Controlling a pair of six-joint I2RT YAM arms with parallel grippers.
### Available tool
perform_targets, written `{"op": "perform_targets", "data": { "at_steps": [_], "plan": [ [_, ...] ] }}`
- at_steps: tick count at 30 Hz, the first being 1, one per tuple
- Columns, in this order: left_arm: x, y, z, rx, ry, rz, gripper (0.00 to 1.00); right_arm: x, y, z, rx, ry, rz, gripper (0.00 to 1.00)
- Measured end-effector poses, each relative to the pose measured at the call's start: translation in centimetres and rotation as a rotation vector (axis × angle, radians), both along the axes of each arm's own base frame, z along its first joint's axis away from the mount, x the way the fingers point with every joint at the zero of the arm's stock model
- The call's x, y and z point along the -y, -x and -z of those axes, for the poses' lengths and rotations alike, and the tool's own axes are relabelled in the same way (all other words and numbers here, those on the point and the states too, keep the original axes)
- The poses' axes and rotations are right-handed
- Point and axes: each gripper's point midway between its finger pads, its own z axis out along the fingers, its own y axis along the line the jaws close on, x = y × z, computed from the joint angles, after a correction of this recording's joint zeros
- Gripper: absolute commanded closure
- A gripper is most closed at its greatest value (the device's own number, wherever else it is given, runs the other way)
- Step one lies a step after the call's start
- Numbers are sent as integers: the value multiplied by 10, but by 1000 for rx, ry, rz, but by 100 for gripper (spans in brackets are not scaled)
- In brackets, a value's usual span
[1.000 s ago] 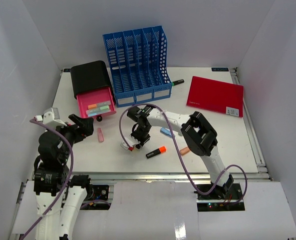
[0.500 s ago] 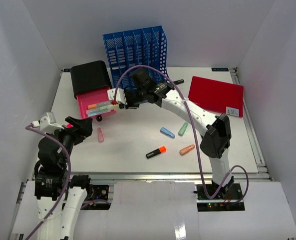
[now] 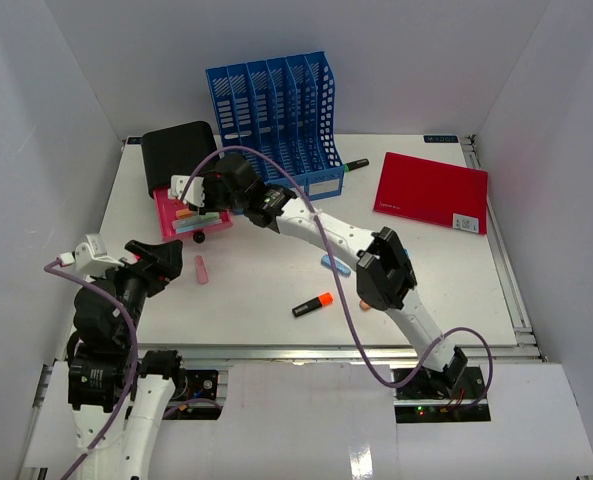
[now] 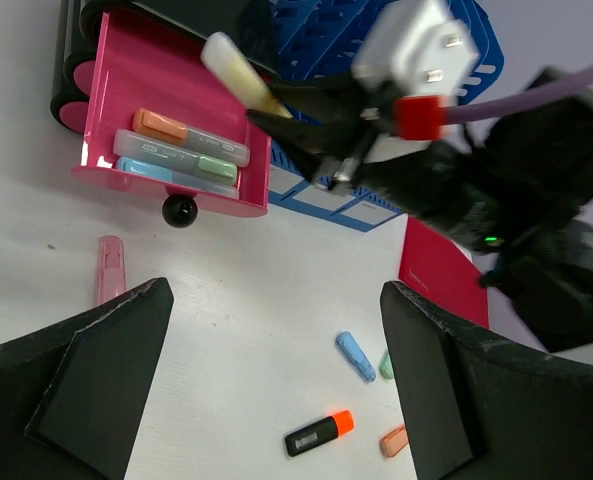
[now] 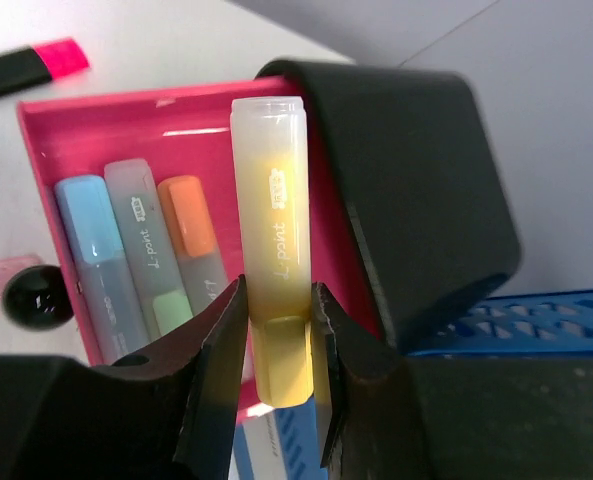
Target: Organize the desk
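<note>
White desk [image 3: 256,290] spanning everything, nearest to farthest. Hovering near-left with left gripper [image 3: 173,263], jaws apart, empty. Clamping one yellow highlighter [image 5: 271,200] with right gripper [image 5: 279,300] above one pink tray [image 5: 126,120] holding three highlighters [image 5: 141,240]. Standing beyond: one blue file rack [image 3: 276,110]. Lying flat: one red folder [image 3: 431,190].

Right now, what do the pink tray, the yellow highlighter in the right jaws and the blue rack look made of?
Pink tray: glossy hard plastic, by its light streaks. Yellow highlighter: translucent frosted plastic cap; ink colour shows through. Blue rack: likely moulded plastic, slotted walls, slight sheen.
</note>
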Motion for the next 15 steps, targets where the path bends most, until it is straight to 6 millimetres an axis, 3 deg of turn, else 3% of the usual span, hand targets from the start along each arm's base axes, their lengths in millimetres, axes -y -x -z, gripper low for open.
{"op": "perform_targets", "data": {
  "at_steps": [4, 6, 11, 15],
  "plan": [
    [-1, 6, 4, -1, 15, -10, 4, -11, -14, 44, 14, 36, 41, 90],
    [-2, 7, 9, -7, 23, -15, 4, -12, -21, 54, 25, 42, 61, 87],
    [-2, 7, 25, -49, 37, -20, 4, -14, -35, 40, 94, -9, 93, 66],
    [-1, 7, 27, -59, 46, -22, 4, -14, -42, 28, 144, -36, 106, 39]
  ]
}}
